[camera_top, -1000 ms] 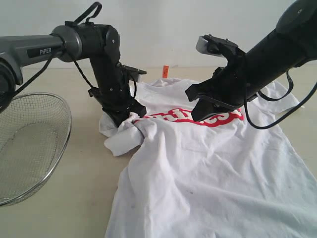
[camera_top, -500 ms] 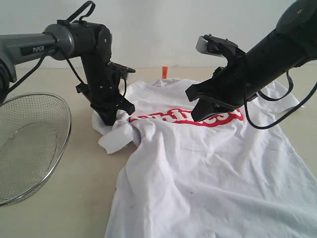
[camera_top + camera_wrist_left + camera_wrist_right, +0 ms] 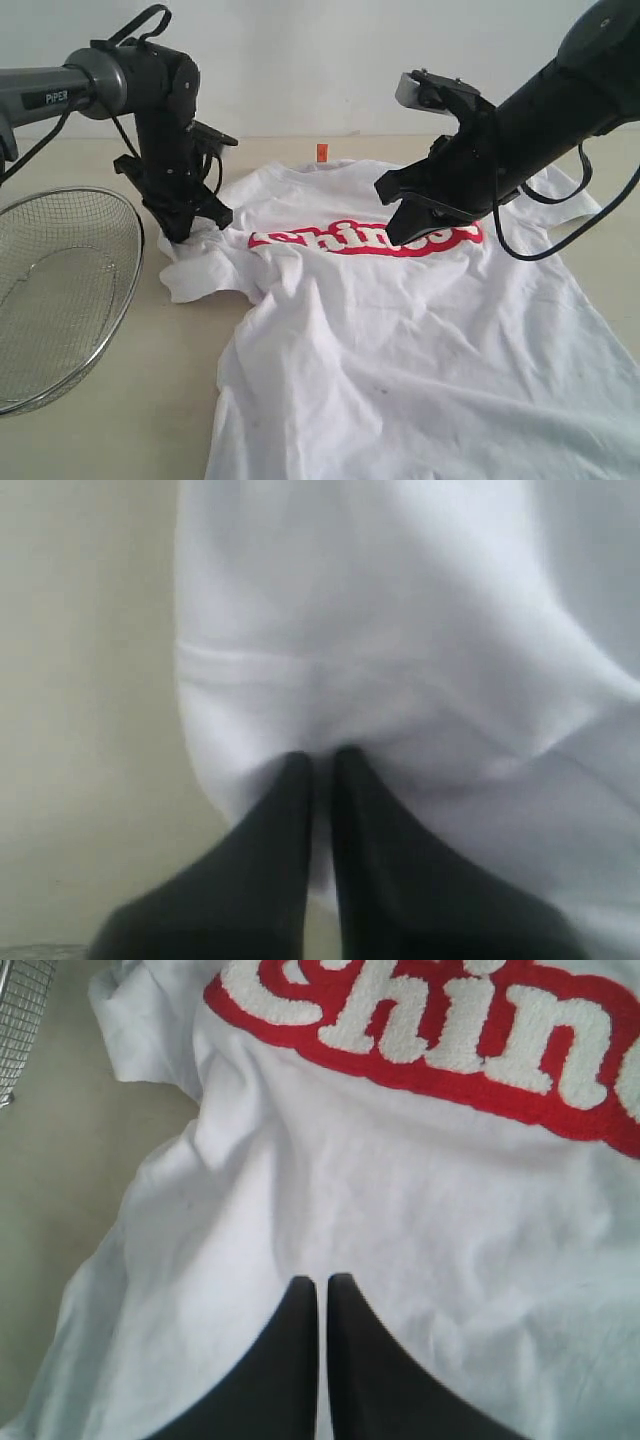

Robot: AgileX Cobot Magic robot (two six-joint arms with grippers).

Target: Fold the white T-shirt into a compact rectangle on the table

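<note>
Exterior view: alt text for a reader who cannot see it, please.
A white T-shirt lies front up and wrinkled on a beige table. The left gripper pinches its sleeve near a wire basket; the right gripper, shut, is over the red band.

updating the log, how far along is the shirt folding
Done: the shirt lies face up, mostly spread on the table, no fold made. In hand: the left gripper is shut on one sleeve, near the basket; the right gripper is shut over the red lettering, holding nothing I can see. Left: every fold.
</note>
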